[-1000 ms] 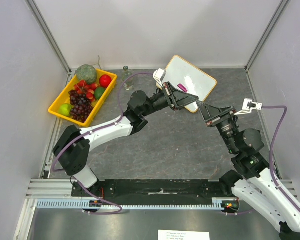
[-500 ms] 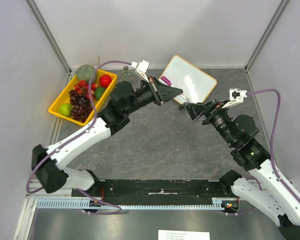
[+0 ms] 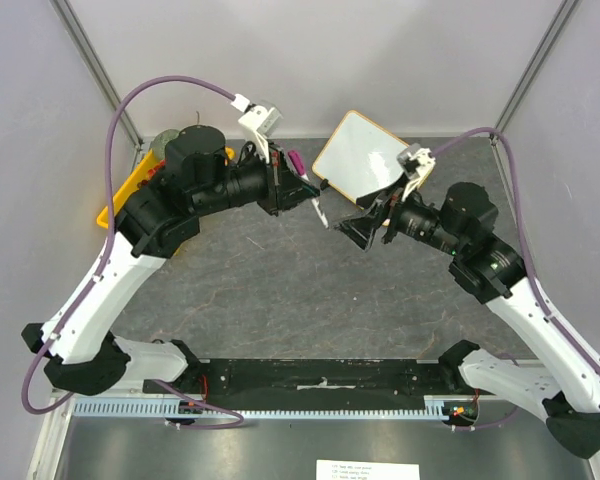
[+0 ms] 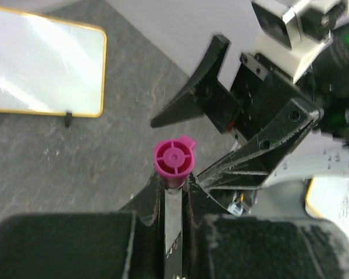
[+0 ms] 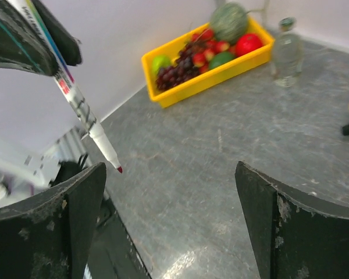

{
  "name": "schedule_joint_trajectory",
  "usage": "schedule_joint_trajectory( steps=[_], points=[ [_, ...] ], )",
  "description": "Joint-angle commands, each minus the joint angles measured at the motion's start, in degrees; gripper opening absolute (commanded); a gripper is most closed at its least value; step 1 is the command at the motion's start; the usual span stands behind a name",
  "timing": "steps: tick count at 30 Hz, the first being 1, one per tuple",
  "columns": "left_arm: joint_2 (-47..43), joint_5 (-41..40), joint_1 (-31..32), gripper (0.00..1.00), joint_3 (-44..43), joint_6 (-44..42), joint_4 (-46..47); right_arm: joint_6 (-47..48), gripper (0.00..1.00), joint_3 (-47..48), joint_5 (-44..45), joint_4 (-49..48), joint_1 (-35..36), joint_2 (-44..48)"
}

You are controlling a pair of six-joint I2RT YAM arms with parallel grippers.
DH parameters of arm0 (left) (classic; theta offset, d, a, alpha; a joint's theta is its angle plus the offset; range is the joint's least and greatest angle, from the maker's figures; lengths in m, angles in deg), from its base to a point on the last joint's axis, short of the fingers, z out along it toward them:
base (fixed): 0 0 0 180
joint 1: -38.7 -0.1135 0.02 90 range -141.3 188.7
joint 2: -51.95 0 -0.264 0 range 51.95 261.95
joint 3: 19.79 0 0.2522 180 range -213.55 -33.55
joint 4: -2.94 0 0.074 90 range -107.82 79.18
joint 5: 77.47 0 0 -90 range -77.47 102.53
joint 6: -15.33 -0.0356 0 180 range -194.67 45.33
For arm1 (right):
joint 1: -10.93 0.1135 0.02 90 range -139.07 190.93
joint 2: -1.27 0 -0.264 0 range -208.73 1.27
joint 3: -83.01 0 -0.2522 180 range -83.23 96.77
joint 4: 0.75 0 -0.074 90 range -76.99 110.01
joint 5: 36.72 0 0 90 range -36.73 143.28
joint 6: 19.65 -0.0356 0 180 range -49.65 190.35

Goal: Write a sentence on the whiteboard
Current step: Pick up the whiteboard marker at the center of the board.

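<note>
1. Left gripper [image 3: 294, 186]: clenched on a marker [image 5: 83, 114], which I see clamped between the two fingers in the left wrist view. The magenta butt end faces that camera. In the right wrist view the uncapped tip points down and hangs in the air above the grey table [image 3: 280, 290], touching nothing.

2. Right gripper [image 3: 368, 220]: released, jaws spread wide with nothing between them. It is held above the table just beside the marker tip and faces the left gripper. The two grippers are close but I see no contact between them.

3. Whiteboard [image 3: 363, 158]: stands propped at a tilt on the table near the back wall, set at an angle to it, beyond both grippers. Its yellow-orange frame and two black clip feet [image 4: 68, 119] on one long edge show in the left wrist view. From above, the right wrist covers its near right corner. Neither gripper nor the marker touches it.

4. Other items: a yellow tray [image 5: 205, 78] of fruit sits at the far left of the table, largely hidden behind the left arm from above. A small clear bottle [image 5: 286, 51] stands upright just beside the tray
</note>
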Motion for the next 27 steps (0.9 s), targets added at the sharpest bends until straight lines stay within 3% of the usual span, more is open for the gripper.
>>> schedule_joint_trajectory(
  steps=[1, 4, 6, 9, 12, 16, 22, 23, 27],
  points=[
    [3.8, 8.8, 0.0, 0.02, -7.7, -9.6, -20.2, 7.2, 0.98, 4.6, -17.4, 1.9, 0.0, -2.9],
    [5.1, 14.2, -0.1, 0.02, -10.3, -11.9, -23.9, 7.5, 0.98, 5.5, -26.9, 0.5, 0.0, -4.8],
    [5.5, 18.0, -0.1, 0.02, -10.5, -13.2, -24.5, 4.6, 0.93, 5.0, -34.8, -3.0, 0.0, -6.9],
    [6.7, 24.6, -0.1, 0.02, -10.6, -15.5, -25.1, -6.5, 0.83, 1.1, -44.2, -17.3, 0.0, -7.8],
    [7.7, 27.6, -0.1, 0.02, -10.6, -16.5, -24.5, -15.7, 0.76, -2.8, -46.8, -29.9, 0.1, -7.6],
    [8.6, 30.4, -0.1, 0.02, -10.9, -16.4, -22.7, -14.6, 0.63, -3.6, -47.6, -27.7, 0.5, -8.3],
    [10.3, 33.6, -0.1, 0.02, -12.1, -17.1, -22.7, -11.4, 0.56, -4.2, -49.2, -22.9, 3.1, -9.3],
    [10.7, 34.2, -0.1, 0.02, -12.7, -17.5, -23.4, -8.4, 0.46, -3.7, -49.3, -18.8, 3.9, -9.9],
    [11.1, 34.4, -0.1, 0.02, -13.3, -18.5, -25.0, -7.2, 0.29, -4.4, -49.4, -17.5, 3.9, -9.5]
  ],
)
